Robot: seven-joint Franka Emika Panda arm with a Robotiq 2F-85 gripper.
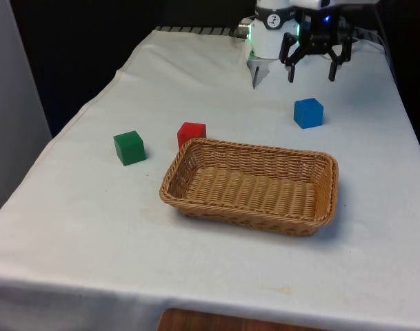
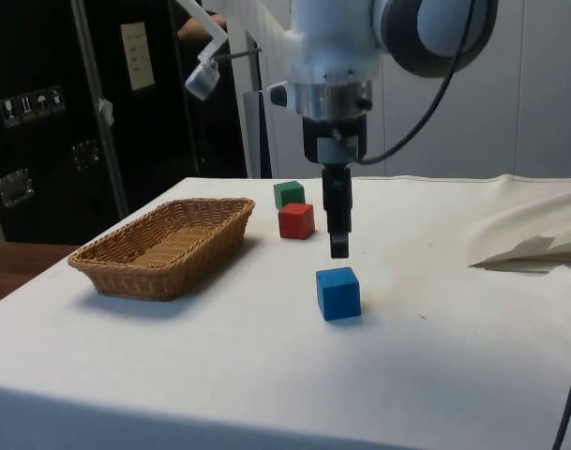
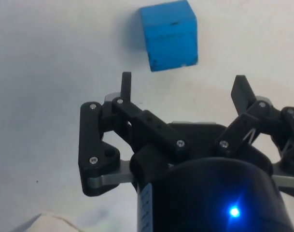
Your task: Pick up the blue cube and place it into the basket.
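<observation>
The blue cube (image 1: 308,112) (image 2: 338,292) (image 3: 169,35) sits on the white cloth, between the robot and the far right corner of the wicker basket (image 1: 175,194) (image 2: 163,251). My gripper (image 1: 312,78) (image 2: 338,246) (image 3: 183,79) hangs open a little above the cloth, on the robot's side of the cube and slightly higher than it. Nothing is between its fingers, and it does not touch the cube. The basket holds nothing.
A red cube (image 1: 192,132) (image 2: 296,220) stands close to the basket's far left corner. A green cube (image 1: 129,147) (image 2: 288,194) lies further towards the front view's left. A raised fold of cloth (image 2: 533,248) lies beside the robot's base.
</observation>
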